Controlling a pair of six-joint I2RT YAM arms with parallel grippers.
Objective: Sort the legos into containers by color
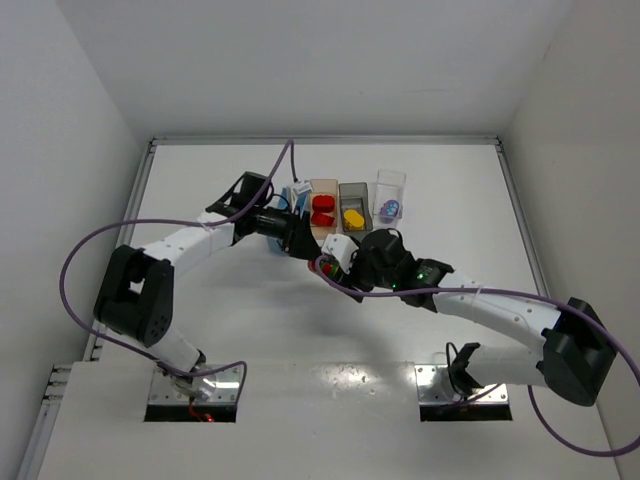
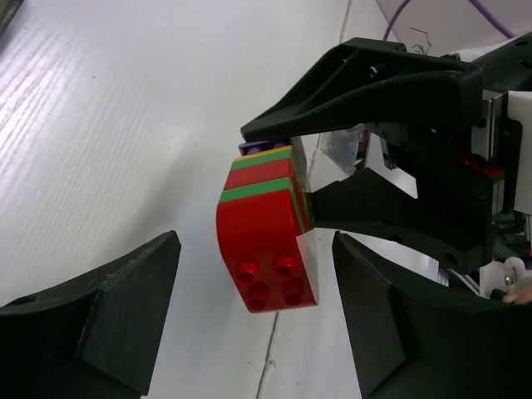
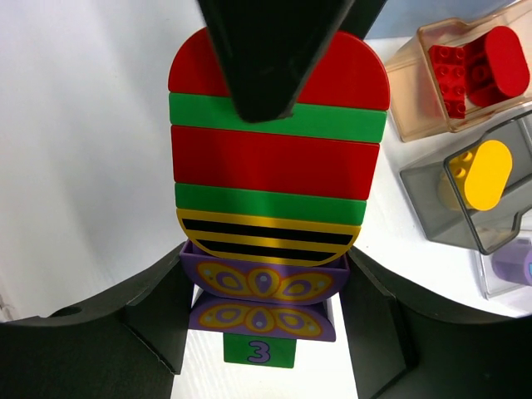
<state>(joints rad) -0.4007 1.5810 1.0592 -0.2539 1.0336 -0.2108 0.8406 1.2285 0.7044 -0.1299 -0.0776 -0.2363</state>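
Note:
The striped lego stack (image 3: 274, 158) shows red, green, yellow-black and purple layers. My right gripper (image 3: 264, 309) is shut on its purple end, and it hangs above the table (image 1: 325, 266). My left gripper (image 2: 256, 253) stands open around the stack's red studded end (image 2: 266, 249), with a gap on each side. One of its dark fingers (image 3: 266, 50) crosses the red top in the right wrist view. The pale orange container (image 3: 413, 83) holds red legos (image 3: 478, 66). In the dark grey one (image 3: 432, 195) lies a yellow lego (image 3: 478, 174). The clear one (image 3: 499, 287) has a purple piece (image 3: 515, 262).
The four bins stand in a row at the back centre: light blue (image 1: 299, 192), orange (image 1: 323, 187), grey (image 1: 353, 190), clear (image 1: 390, 182). The left arm partly hides the blue one. Both arms meet just in front of the row. White walls enclose the table.

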